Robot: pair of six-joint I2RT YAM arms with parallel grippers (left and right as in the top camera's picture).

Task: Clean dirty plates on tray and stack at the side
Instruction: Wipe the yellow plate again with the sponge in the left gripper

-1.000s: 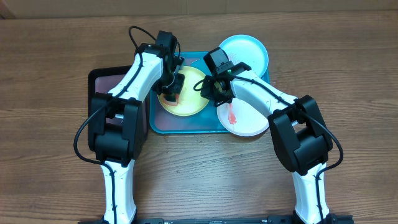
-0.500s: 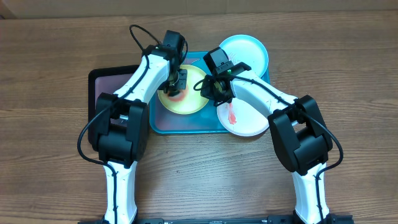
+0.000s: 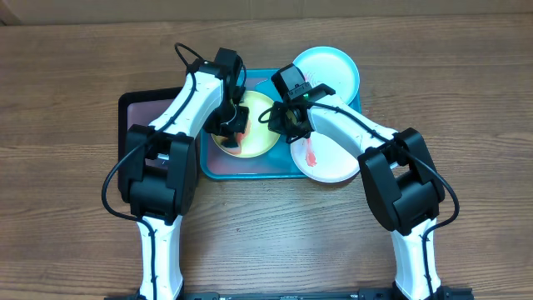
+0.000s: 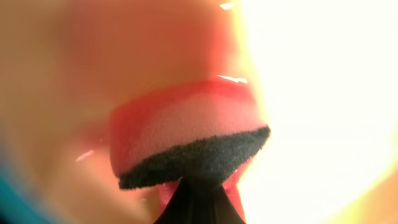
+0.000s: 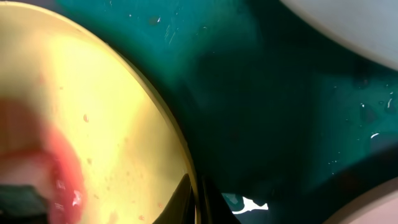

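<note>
The yellow-green plate (image 3: 260, 136) lies on the turquoise tray (image 3: 250, 172). My left gripper (image 3: 234, 123) is shut on a red sponge with a dark scouring side (image 4: 186, 140) and presses it onto that plate's front left part, which carries red smears. My right gripper (image 3: 278, 118) is shut on the plate's right rim (image 5: 189, 180), one finger on each side. The white plate (image 3: 329, 160), with a red smear, lies at the tray's front right. The light blue plate (image 3: 330, 72) lies at the back right.
A black tray with a pinkish inside (image 3: 137, 108) stands to the left of the turquoise tray, under my left arm. The two arms meet closely over the yellow-green plate. Wet tray floor (image 5: 280, 93) shows beside the pinched rim. Bare wooden table surrounds the trays.
My left gripper has rubbed the sponge across the yellow-green plate, first toward the back, then back toward the front left. My right gripper has kept its hold on the rim.
</note>
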